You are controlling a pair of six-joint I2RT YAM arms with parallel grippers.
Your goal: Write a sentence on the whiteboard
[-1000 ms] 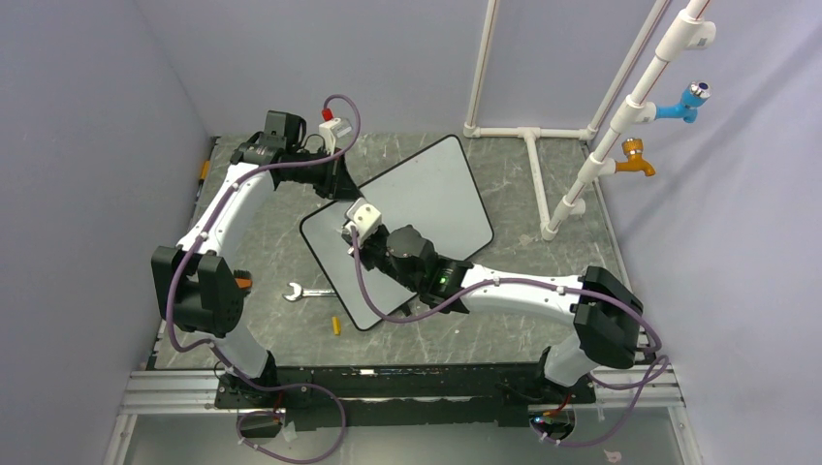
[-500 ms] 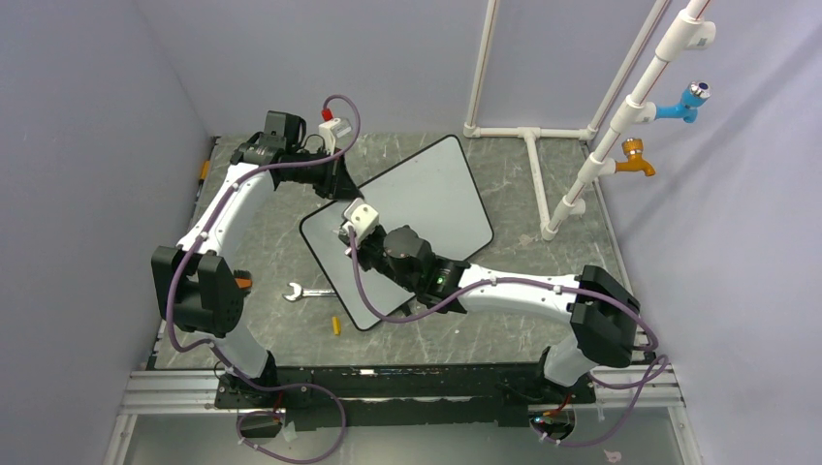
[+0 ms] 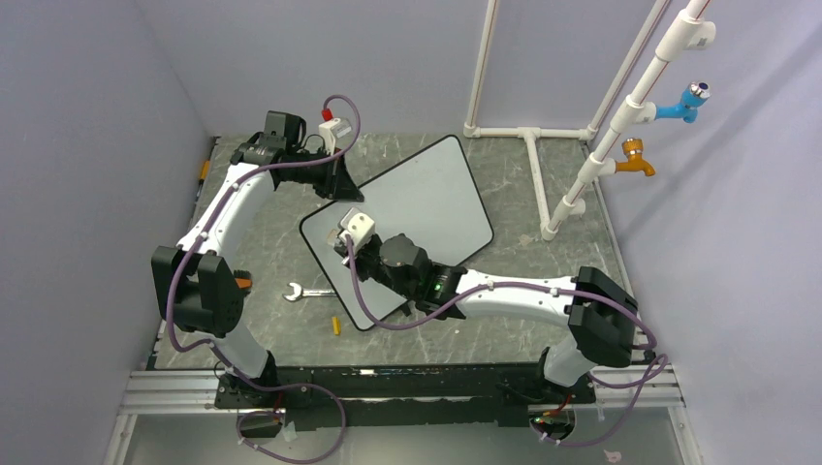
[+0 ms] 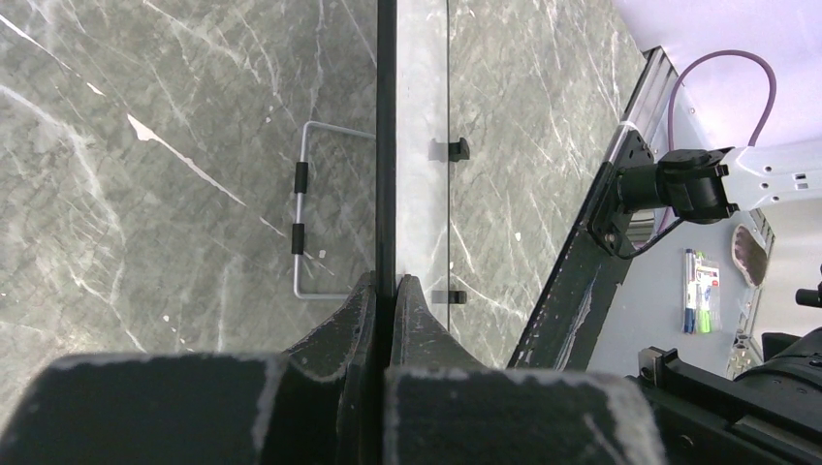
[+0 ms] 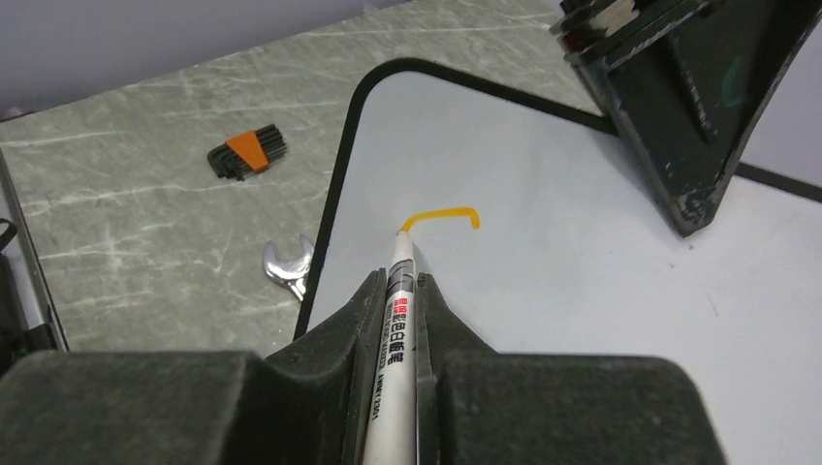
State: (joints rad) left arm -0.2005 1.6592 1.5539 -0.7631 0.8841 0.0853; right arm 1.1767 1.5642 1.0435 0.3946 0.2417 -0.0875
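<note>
near edge: a small yellow piece (image 3: 336, 325) and a wrench (image 3: 306, 291) lie on the table (image 3: 242, 242), the wrench just beside the rim of the whiteboard (image 3: 436, 203); a set of hex keys (image 5: 247, 155) lies apart from both. the whiteboard sits askew at mid-table. right gripper (image 5: 397, 291): fingers together, clamped on a white marker (image 5: 395, 334) whose tip touches the board near its left corner. sentence (image 5: 444, 212): one short hooked orange stroke, ending at the tip. farther: left gripper (image 4: 386, 291), clamped on the board's black rim. far right: white pipes (image 3: 528, 133) with a blue tap (image 3: 686, 102) and an orange tap (image 3: 635, 160).
</note>
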